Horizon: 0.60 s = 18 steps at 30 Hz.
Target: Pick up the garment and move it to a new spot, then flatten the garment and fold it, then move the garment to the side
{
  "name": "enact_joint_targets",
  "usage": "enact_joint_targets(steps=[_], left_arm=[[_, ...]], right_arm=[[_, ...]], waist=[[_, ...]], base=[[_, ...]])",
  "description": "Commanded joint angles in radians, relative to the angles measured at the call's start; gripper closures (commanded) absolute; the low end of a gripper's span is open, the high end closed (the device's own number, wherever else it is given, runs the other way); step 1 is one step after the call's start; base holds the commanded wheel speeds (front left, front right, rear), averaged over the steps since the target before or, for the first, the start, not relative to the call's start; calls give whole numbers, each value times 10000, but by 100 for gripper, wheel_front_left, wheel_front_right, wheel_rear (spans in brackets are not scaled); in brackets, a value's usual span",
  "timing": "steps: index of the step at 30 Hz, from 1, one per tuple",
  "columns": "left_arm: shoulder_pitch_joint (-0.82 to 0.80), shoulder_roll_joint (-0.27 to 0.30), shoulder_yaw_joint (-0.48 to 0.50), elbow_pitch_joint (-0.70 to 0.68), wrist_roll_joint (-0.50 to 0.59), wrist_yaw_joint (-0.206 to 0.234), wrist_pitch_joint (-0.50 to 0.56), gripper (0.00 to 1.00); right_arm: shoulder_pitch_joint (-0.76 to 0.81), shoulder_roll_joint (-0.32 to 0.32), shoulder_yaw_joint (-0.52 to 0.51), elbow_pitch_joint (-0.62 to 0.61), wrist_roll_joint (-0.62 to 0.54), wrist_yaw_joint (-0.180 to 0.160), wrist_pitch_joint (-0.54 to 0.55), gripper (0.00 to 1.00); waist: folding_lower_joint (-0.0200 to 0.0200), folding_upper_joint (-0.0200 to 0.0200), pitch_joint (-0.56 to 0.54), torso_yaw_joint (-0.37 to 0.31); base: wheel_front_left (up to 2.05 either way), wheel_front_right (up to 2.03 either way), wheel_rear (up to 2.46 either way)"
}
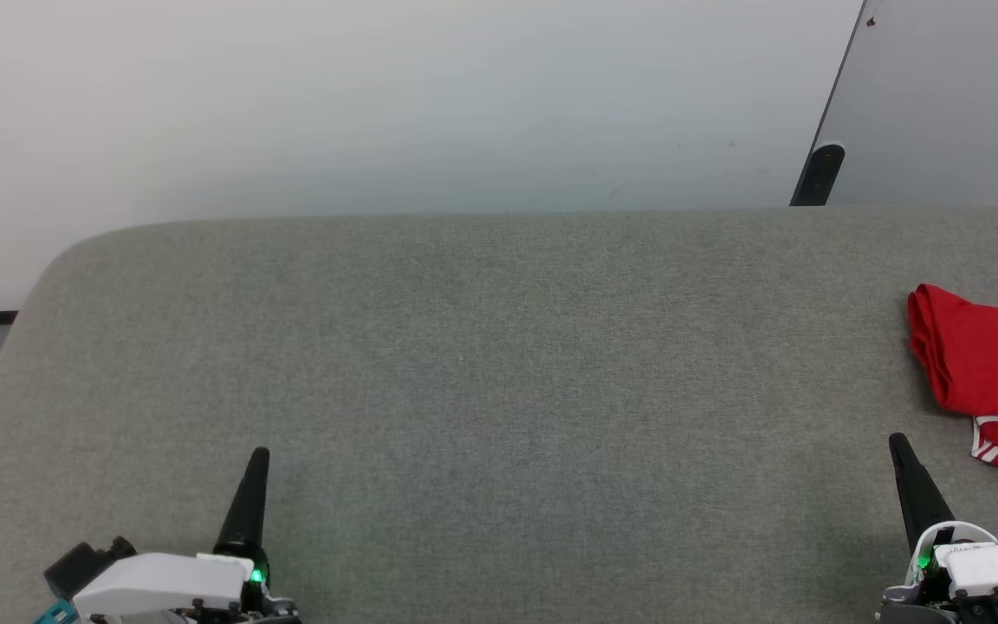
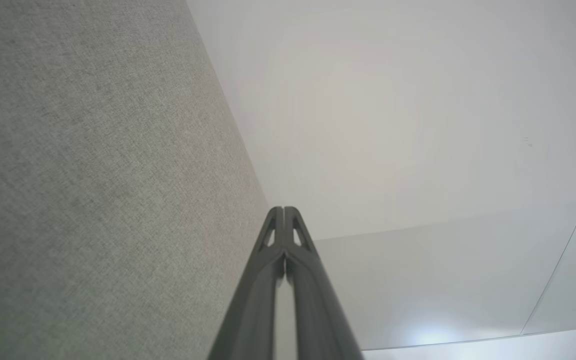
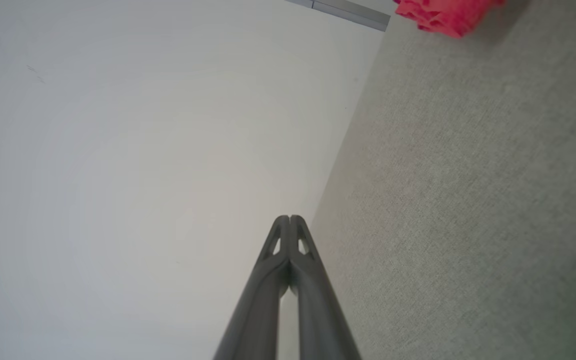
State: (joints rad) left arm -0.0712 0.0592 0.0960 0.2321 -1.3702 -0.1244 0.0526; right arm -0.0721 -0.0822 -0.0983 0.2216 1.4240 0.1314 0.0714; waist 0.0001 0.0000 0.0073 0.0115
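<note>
Left pincer [image 1: 260,454], right pincer [image 1: 897,442] shut — garment [image 1: 984,360] far right.

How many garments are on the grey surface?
1: a red shirt at the right edge of the surface, beyond the right end effector. It runs out of frame, so more could be hidden.

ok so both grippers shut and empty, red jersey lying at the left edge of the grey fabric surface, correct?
No: the red jersey lies at the right edge of the grey fabric surface, past the right gripper, per the head view. Both the left gripper and the right are shut and empty.
</note>
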Motion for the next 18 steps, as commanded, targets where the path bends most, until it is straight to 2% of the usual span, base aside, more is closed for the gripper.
enact_joint_targets(steps=[1,18], left_arm=[[-137,-9,46,-31,-203,-72,47,100],[-305,-62,136,70,-1492,-93,391,100]], right_arm=[[-183,34,-69,-8,156,-10,51,100],[-311,203,-132,136,1160,-12,274,100]], waist=[[-1,0,-2,-4],[-1,0,-23,-64]], base=[[0,0,0],[0,0,0]])
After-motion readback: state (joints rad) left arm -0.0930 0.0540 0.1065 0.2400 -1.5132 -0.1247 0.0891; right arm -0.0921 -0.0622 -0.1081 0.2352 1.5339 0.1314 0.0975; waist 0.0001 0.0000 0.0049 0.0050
